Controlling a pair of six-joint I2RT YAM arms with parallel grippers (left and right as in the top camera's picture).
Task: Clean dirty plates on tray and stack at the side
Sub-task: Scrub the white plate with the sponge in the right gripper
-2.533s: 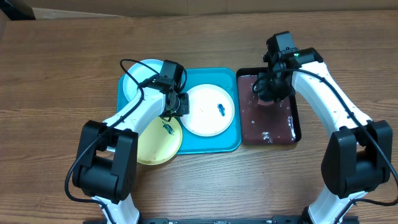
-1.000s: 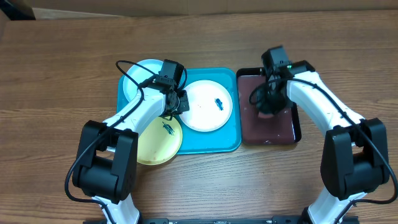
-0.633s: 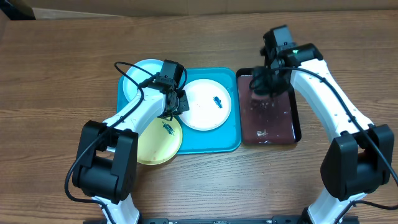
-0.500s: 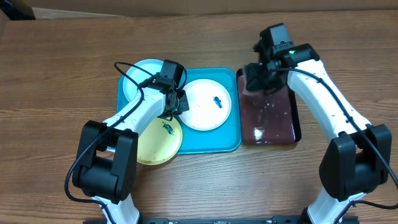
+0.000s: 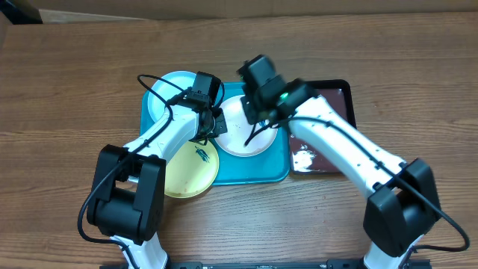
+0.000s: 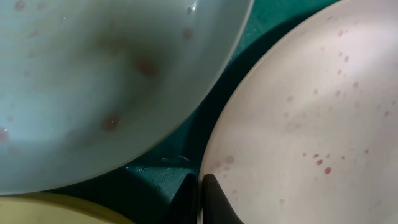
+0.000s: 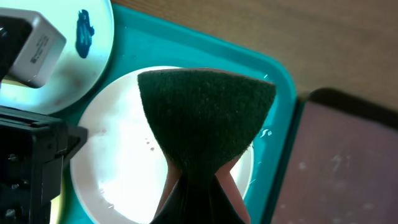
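Nothing is stacked yet as the right gripper point(image 7: 199, 196), clamped on a green sponge point(image 7: 205, 112), hovers over the white plate point(image 7: 118, 149) on the turquoise tray point(image 5: 254, 173), the clenched left gripper point(image 6: 199, 186) at its rim, while the blue plate point(image 5: 166, 93) and yellow-green plate point(image 5: 187, 175) alongside show smudges.

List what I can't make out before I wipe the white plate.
- Smudge on the white plate: overhead, the right gripper covers part of it; right wrist, the sponge hides it.
- Whether the left gripper pinches that plate's rim: left wrist, fingertips at the rim, but their hold unclear.
- Yellow-green plate: left wrist, only an edge sliver.
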